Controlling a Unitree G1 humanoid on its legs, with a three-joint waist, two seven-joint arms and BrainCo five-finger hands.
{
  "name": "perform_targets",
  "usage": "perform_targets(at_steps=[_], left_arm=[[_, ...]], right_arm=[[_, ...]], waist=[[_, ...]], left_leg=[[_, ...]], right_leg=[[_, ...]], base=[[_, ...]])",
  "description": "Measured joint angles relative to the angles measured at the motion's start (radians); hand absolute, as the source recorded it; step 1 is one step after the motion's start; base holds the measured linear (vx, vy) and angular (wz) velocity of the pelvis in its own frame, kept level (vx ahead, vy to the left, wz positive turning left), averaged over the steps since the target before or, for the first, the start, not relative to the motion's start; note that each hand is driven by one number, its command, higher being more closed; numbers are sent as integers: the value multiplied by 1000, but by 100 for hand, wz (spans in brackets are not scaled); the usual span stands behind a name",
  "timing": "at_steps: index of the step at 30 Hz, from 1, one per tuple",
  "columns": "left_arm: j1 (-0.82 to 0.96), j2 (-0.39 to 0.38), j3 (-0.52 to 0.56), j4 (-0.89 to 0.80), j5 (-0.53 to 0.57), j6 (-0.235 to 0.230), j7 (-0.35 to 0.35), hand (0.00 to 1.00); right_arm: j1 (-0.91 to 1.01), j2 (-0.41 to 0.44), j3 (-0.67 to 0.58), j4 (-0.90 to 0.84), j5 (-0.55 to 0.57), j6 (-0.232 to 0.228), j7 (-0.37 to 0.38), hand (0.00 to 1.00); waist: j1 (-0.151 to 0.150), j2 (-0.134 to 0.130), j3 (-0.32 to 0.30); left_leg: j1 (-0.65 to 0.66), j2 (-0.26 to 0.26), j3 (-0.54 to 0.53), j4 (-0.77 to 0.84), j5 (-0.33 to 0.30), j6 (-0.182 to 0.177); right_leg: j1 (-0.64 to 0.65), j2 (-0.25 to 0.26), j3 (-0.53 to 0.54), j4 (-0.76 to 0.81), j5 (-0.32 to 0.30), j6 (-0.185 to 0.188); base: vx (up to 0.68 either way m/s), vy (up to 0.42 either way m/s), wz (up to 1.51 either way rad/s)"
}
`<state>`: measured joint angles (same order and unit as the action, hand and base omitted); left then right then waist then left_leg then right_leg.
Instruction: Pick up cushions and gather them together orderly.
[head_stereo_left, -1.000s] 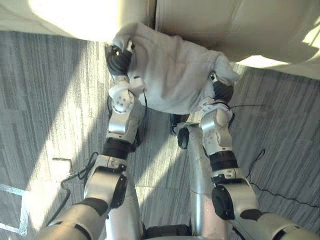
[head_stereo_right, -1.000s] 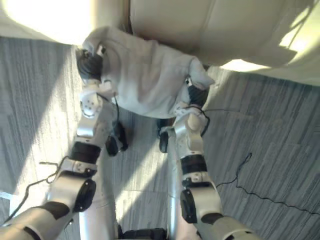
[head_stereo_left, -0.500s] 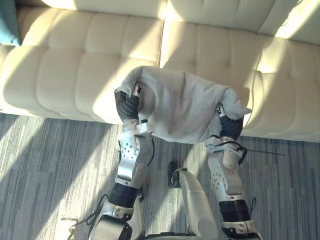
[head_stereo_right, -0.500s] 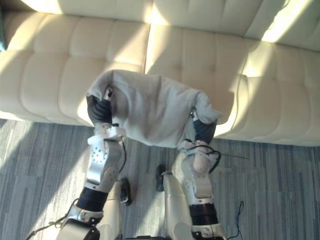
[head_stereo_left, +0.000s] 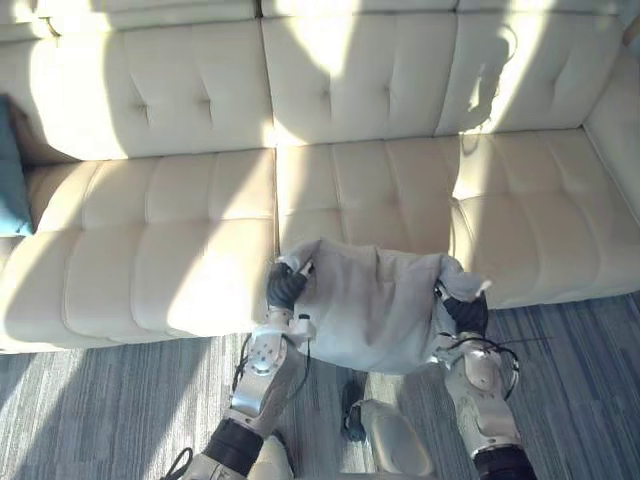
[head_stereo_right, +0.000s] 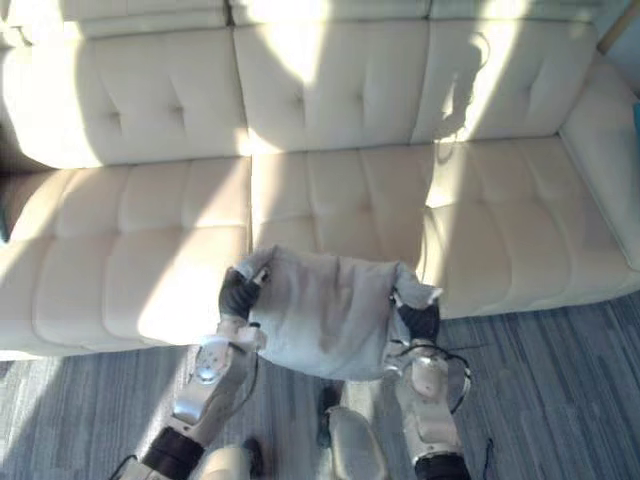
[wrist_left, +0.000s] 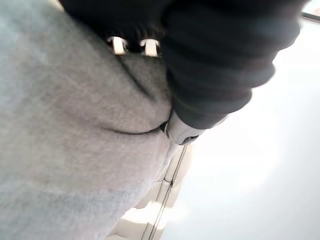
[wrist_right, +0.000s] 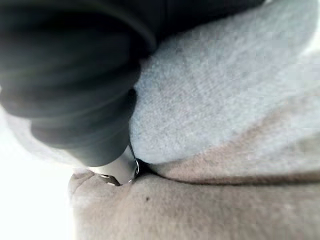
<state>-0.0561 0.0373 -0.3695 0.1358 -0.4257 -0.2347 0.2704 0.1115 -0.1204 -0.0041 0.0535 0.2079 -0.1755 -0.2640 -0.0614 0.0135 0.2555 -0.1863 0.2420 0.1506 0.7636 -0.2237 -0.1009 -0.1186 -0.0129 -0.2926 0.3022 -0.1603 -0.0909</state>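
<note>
Holding a grey cushion (head_stereo_left: 375, 310) between both hands, low in the centre of the frame, in front of the seat edge of a cream tufted sofa (head_stereo_left: 200, 240). Gripping its upper left corner with the left hand (head_stereo_left: 285, 288), with fingers curled over the bunched fabric. Gripping its upper right corner with the right hand (head_stereo_left: 463, 313), with cloth gathered into a small peak above the dark cover. From both wrist views, pressing deep into the grey fabric, with a crease at each pinch. Sagging a little between the two grips, above the grey striped carpet (head_stereo_left: 100, 410). Cannot tell whether touching the sofa front or just off it. At the far left edge of the frame, on the sofa seat, a teal cushion (head_stereo_left: 10, 170), well apart from the grey one.
</note>
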Motion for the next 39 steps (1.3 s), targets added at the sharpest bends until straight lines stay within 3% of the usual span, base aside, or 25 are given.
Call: perform_targets(at_steps=[2,3,5,7,8,9,12,16,20,22,24,26,28,29,30,33,37,39], left_arm=[[27,-12,0,-16,-10,0,-2,100],[41,-19,0,-34,-11,0,-5,100],[39,-25,-1,-44,-11,1,-15,100],[39,-25,-1,-44,-10,4,-18,100],[38,-24,-3,-45,-10,3,-19,100],[46,-18,-7,-44,-10,3,-19,100],[68,24,-13,-35,-11,5,-20,100],[67,29,-23,-39,-11,5,-23,100],[68,63,-24,-41,-12,10,-36,100],[68,66,-27,-43,-12,15,-37,100],[66,70,-44,-44,-11,18,-38,100],[64,72,-42,-44,-11,19,-38,100],[51,74,-41,-44,-11,18,-38,100],[42,85,-41,-45,-11,9,-38,100],[31,78,-43,-34,-11,11,-38,100],[30,67,-41,-38,-11,9,-38,100],[26,62,-41,-46,-11,8,-38,100],[26,57,-45,-46,-11,14,-38,100]], right_arm=[[46,7,5,-76,0,0,0,100],[54,7,4,-98,0,-3,0,100],[51,6,-5,-106,0,-2,0,100],[52,6,-7,-102,0,-2,0,100],[44,3,-11,-90,-1,-2,1,100],[25,-6,-13,-51,-2,-4,2,100],[22,49,-14,13,-5,18,9,100],[18,41,-14,15,-11,25,15,100],[-18,41,-13,67,-12,26,20,100],[-47,34,-14,101,-13,26,21,100],[-58,31,-26,124,-14,26,21,100],[-59,25,-24,124,-16,26,22,100],[-65,23,-22,123,-23,26,22,100],[-67,24,-20,123,-44,26,22,100],[-78,5,-19,136,-50,27,22,100],[-100,-11,-18,142,-49,29,29,100],[-101,-7,-24,136,-48,29,30,100],[-100,-12,-36,129,-48,29,32,100]], waist=[[23,1,-21],[29,0,-47],[36,0,-51],[38,-2,-57],[43,5,-62],[54,29,-76],[59,-17,-98],[58,-20,-102],[60,-25,-103],[59,-33,-99],[40,-35,-96],[27,-37,-96],[24,-48,-100],[19,-80,-115],[10,-66,-109],[26,-10,-116],[25,-7,-121],[7,-6,-120]], left_leg=[[-61,46,43,108,-8,26],[-94,48,60,71,-21,47],[-97,32,63,-79,-25,55],[-85,-16,22,-247,-7,52],[-61,-57,-24,-385,65,33],[-35,-64,-63,-485,184,-7],[33,-116,-20,-555,198,19],[86,-174,19,-670,238,54],[109,-188,63,-690,232,60],[130,-198,85,-683,212,63],[148,-193,68,-675,203,74],[156,-182,47,-674,190,74],[146,-184,29,-671,185,56],[129,-214,12,-662,188,46],[123,-214,-23,-648,185,33],[119,-161,-25,-663,191,12],[122,-124,-33,-689,208,-4],[125,-118,-57,-695,211,-7]], right_leg=[[48,3,-8,-26,-11,-13],[53,-6,-10,-43,-12,-12],[75,-22,-11,-51,-10,-9],[99,-41,-11,-67,-7,9],[106,-46,3,-74,-6,42],[109,-20,39,-79,-9,74],[133,-73,92,-107,-4,114],[145,-117,135,-161,22,150],[130,-126,189,-159,32,159],[81,-146,228,-33,-10,175],[18,-145,264,139,-12,177],[-37,-137,296,210,-51,150],[-54,-127,325,118,-56,157],[-56,-143,344,3,13,164],[-55,-141,334,16,15,182],[-17,-93,316,-81,60,162],[22,-52,292,-162,102,140],[49,-44,269,-182,104,139]], base=[[169,20,11],[171,40,10],[140,100,11],[120,155,10],[105,193,-27],[108,200,-36],[139,171,-27],[80,118,-12],[60,73,-33],[25,44,-30],[5,30,8],[-10,-30,32],[-15,-59,39],[40,-116,63],[68,-123,54],[104,-105,-1],[123,-97,0],[128,-73,23]])
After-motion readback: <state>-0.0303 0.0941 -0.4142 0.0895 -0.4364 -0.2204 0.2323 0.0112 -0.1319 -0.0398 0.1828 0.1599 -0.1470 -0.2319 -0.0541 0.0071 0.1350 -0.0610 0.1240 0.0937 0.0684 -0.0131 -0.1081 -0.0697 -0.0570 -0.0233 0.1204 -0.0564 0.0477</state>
